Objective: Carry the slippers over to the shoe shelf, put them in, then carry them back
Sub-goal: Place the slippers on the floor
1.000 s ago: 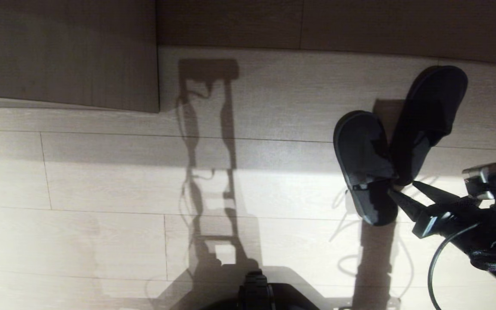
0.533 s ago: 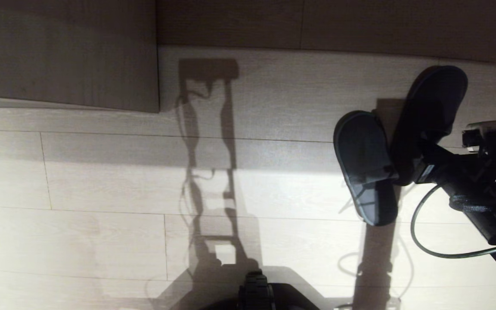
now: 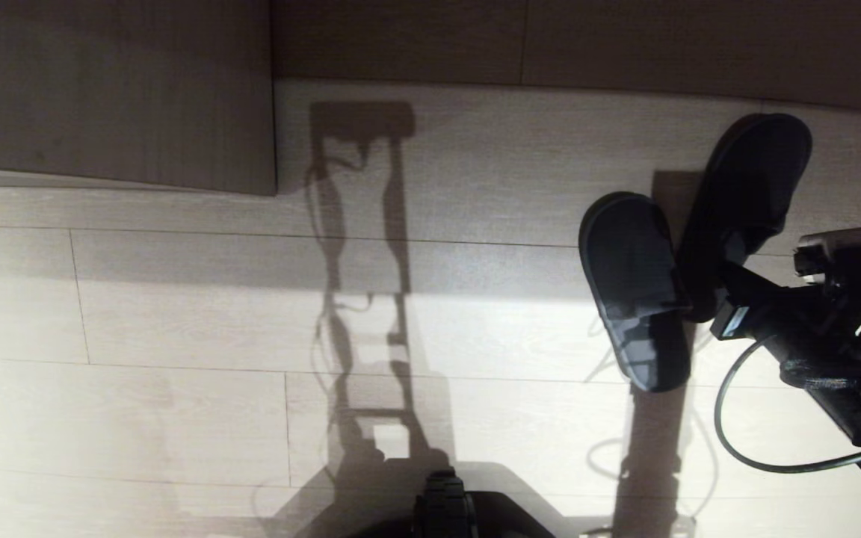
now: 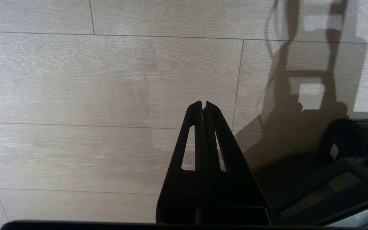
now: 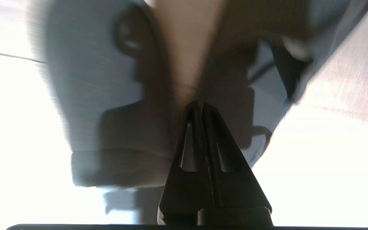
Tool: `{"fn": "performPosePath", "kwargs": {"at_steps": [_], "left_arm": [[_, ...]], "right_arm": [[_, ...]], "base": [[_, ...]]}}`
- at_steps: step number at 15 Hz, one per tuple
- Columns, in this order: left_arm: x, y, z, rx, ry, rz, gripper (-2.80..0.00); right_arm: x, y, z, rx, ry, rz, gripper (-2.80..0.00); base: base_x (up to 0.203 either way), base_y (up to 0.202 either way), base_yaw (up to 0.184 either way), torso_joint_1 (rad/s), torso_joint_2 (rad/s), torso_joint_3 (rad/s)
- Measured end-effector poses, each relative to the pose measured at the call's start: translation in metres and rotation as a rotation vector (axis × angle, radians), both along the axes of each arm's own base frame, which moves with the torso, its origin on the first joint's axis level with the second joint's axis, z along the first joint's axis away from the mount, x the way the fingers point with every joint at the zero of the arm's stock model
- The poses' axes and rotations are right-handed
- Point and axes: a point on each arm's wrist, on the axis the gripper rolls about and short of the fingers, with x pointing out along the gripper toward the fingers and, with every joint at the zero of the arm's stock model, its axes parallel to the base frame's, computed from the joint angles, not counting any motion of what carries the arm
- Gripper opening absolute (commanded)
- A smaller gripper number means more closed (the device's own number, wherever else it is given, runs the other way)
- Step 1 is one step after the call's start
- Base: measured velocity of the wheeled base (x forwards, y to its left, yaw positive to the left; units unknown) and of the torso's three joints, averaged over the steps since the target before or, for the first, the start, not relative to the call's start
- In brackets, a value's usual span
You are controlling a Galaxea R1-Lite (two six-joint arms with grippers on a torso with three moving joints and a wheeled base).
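Grey-blue, the slippers (image 3: 636, 276) are lying on the pale plank floor (image 3: 176, 336) as a narrow V. Their near ends are almost touching just ahead of the fingertips, and their far ends are spreading apart.

The right gripper (image 3: 722, 258) is the nearer one by far, and it is reaching in low from the closed end of the pair. In the right wrist view, the right gripper (image 5: 201, 105) is showing both fingers pressed flat together with no gap between them. The tips are sitting right at the cleft where the two slippers meet. One slipper (image 5: 101, 95) is lying to one side of the fingers and the other slipper (image 5: 267, 73) to the opposite side. Both long axes are running away from the tips, more or less along the direction the fingers are pointing.

Whether the closed tips are pinching a strap edge or only resting against it is not something I can tell. My judgement is that the coming lift is depending on exactly that. A grip on the inner edges where the pair meets would be carrying both slippers, while a closure on nothing would be needing a fresh approach.

The left gripper (image 4: 203, 103) is hanging over bare floor well away from the pair, its fingers likewise pressed together.
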Motion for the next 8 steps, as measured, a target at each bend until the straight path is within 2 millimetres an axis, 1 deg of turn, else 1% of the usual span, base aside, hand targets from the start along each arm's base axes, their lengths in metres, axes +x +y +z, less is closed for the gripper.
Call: {"fn": "performPosePath", "kwargs": {"at_steps": [2, 4, 5, 7, 8], "left_arm": [[0.0, 0.0, 0.0, 0.0, 0.0, 0.0, -2.8], [0.0, 0.0, 0.0, 0.0, 0.0, 0.0, -2.8], [0.0, 0.0, 0.0, 0.0, 0.0, 0.0, -2.8], [0.0, 0.0, 0.0, 0.0, 0.0, 0.0, -2.8], [0.0, 0.0, 0.0, 0.0, 0.0, 0.0, -2.8]], "right_arm": [[-0.012, 0.004, 0.005, -0.008, -0.017, 0.026, -2.8], [-0.018, 0.006, 0.007, -0.02, -0.021, 0.039, -2.8], [-0.023, 0.01, 0.001, -0.054, 0.02, 0.06, -2.8], [-0.043, 0.02, -0.026, -0.136, 0.158, 0.122, -2.8], [-0.049, 0.025, -0.037, -0.172, 0.208, 0.154, -2.8]], "base": [[0.0, 0.0, 0.0, 0.0, 0.0, 0.0], [0.0, 0.0, 0.0, 0.0, 0.0, 0.0], [0.0, 0.0, 0.0, 0.0, 0.0, 0.0], [0.0, 0.0, 0.0, 0.0, 0.0, 0.0], [0.0, 0.0, 0.0, 0.0, 0.0, 0.0]]}}
